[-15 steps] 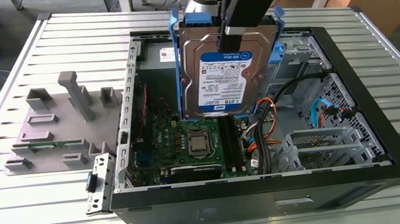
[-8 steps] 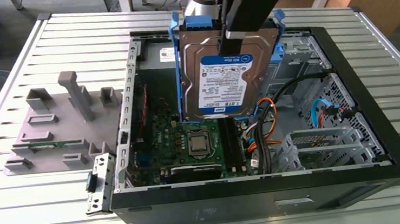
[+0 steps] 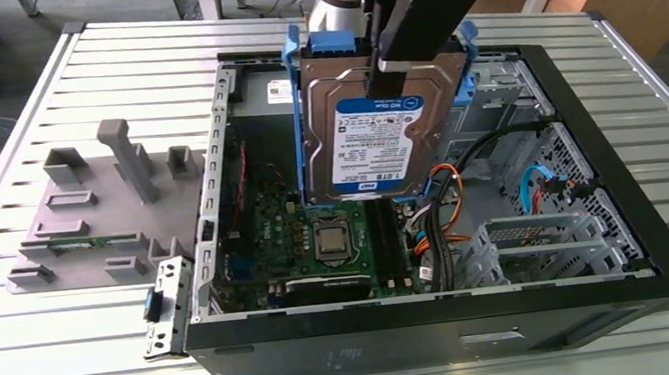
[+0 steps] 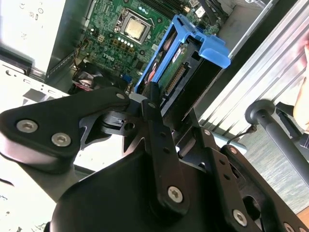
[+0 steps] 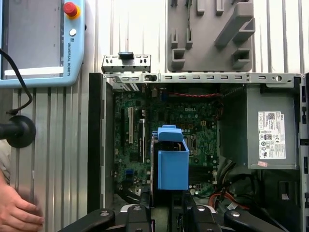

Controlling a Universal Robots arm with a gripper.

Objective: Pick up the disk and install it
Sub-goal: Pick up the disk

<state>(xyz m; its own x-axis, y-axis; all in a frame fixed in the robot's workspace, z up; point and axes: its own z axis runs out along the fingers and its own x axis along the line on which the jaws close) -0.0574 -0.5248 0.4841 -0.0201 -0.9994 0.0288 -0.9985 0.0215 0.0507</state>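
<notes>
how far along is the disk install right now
Done: pickup. The gripper, jaws shut, holds the flat silver-grey hard drive with its blue plastic carrier frame. In hand: it hangs upright above the green motherboard of the open black computer case. Left: installing; it sits in no bay yet.

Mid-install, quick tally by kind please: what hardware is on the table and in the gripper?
disk, held in the gripper: 1
open computer case: 1
grey fixture plate: 1
metal bracket with a blue latch: 1
Total: 4
</notes>
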